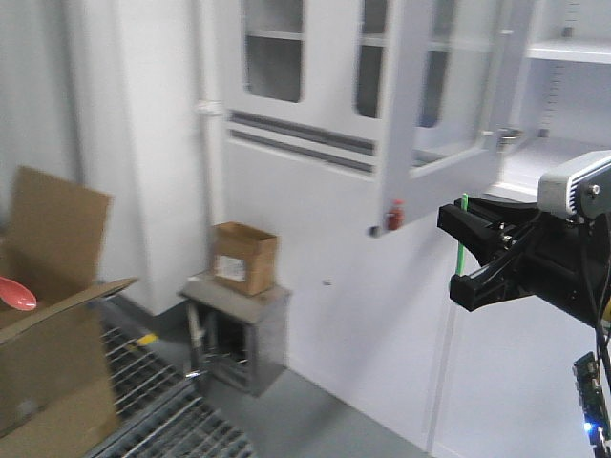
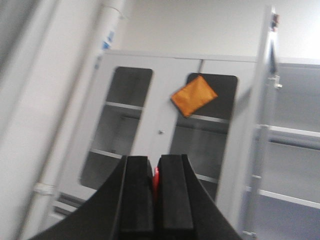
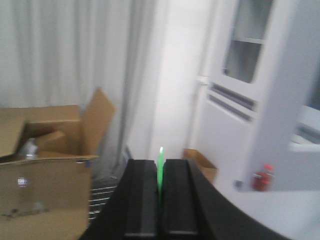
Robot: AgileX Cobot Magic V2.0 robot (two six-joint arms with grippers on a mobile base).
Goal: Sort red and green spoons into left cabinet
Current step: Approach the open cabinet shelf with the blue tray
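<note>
Clamping flat black pads (image 3: 142,195), right gripper (image 3: 160,167) pinches the slim green spoon (image 3: 160,154).

The front-facing view looks ahead from the robot's body, at middle distance, onto the white cabinet (image 1: 315,143) and the small cardboard box (image 1: 244,258) below it, with the right pincer (image 1: 451,253) intruding at the right edge. The right wrist view sights along that pincer's fingers toward the same box and cabinet. The left wrist view looks upward along the left pincer (image 2: 155,167) at the cabinet's glass doors, nearer in.
</note>
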